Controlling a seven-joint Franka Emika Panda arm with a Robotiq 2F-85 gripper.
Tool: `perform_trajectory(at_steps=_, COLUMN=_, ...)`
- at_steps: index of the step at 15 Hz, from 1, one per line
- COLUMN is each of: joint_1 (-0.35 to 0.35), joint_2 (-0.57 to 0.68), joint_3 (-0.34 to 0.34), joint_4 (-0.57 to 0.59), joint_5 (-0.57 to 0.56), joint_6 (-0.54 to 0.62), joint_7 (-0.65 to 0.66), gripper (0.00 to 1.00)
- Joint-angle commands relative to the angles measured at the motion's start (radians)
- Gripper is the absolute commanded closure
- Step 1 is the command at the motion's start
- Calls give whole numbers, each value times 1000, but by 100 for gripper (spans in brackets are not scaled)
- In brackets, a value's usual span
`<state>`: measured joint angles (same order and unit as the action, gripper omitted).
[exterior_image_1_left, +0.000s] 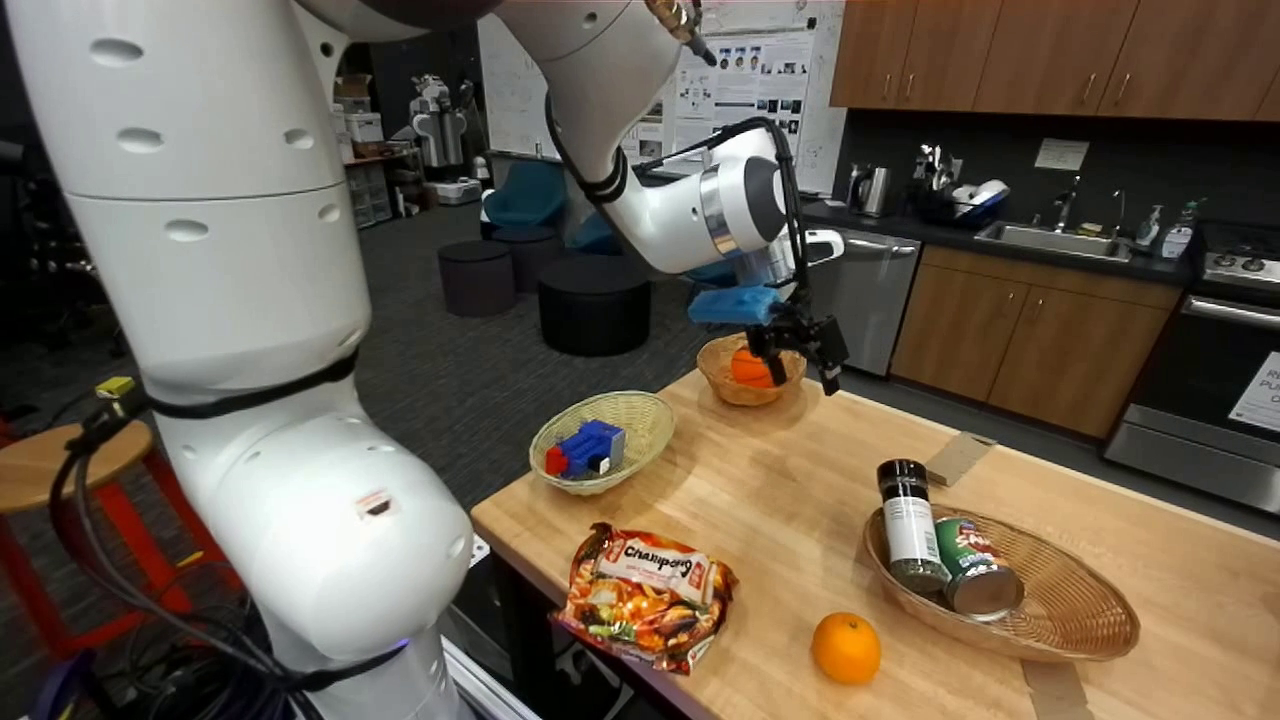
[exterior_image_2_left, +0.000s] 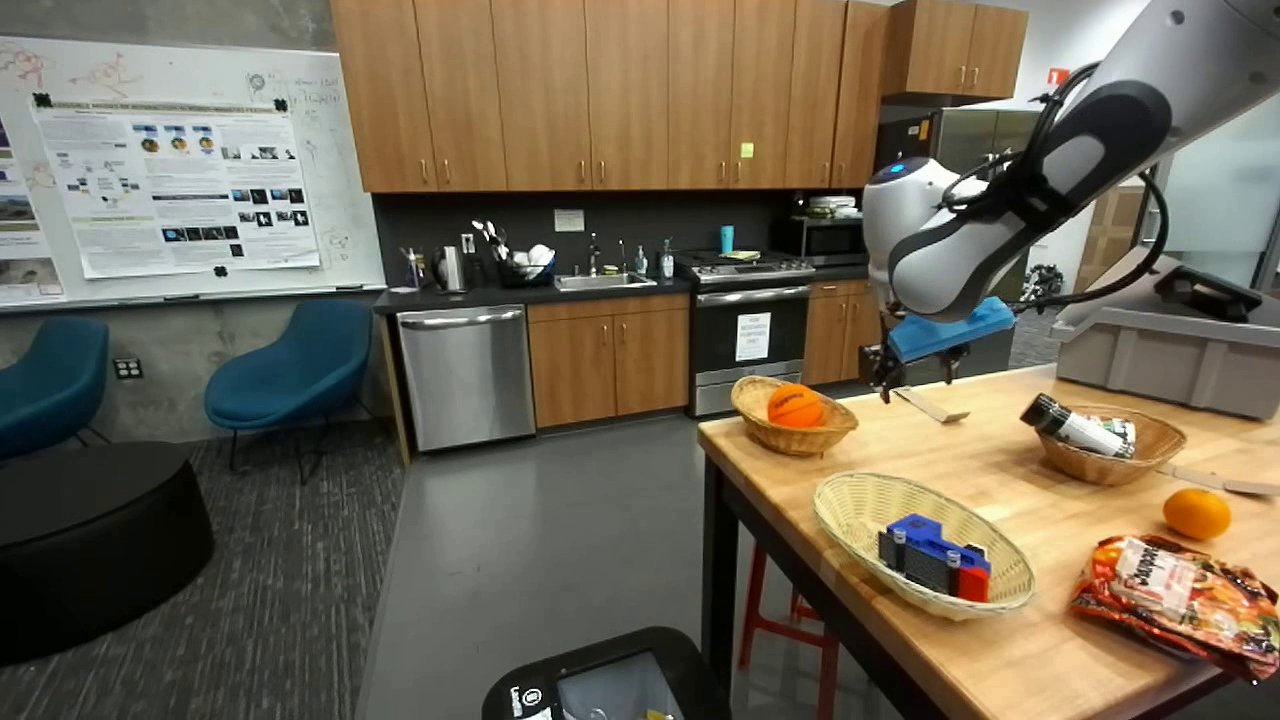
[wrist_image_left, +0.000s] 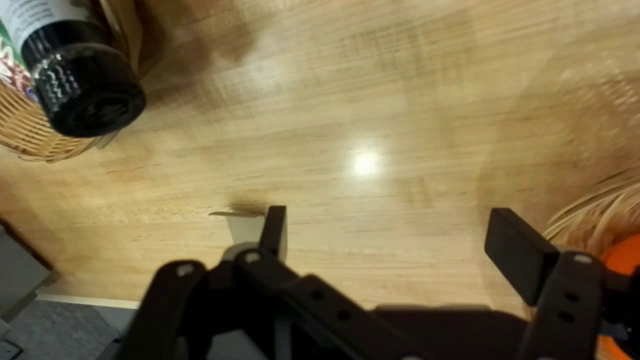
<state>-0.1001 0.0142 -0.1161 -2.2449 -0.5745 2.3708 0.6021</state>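
Pincer (wrist_image_left: 387, 222), 2 jaws spread, suspended above the table (exterior_image_1_left: 770, 470). Nearest lies a ball (exterior_image_2_left: 797, 406) in the small basket (exterior_image_2_left: 795, 441). The pale basket (exterior_image_1_left: 648, 430) contains a toy (exterior_image_1_left: 595, 446); the large basket (exterior_image_1_left: 1070, 605), a tilted jar (exterior_image_1_left: 912, 530) beside a can (exterior_image_1_left: 970, 555). An orange (exterior_image_1_left: 846, 648) and packet (exterior_image_1_left: 648, 600) rest on the table.

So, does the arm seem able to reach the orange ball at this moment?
Probably yes: the jaws are open, empty and near the ball, and nothing covers it in its basket.
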Motion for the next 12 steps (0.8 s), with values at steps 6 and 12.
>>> perform_trajectory(at_steps=6, joint_1=26, joint_2=-104, joint_3=55, joint_4=-106, joint_5=59, joint_6=-141, joint_7=-82, gripper=0)
perform_trajectory(at_steps=12, joint_1=17, joint_2=-62, joint_3=56, joint_4=-82, joint_5=44, joint_6=-123, joint_7=-63, gripper=0)
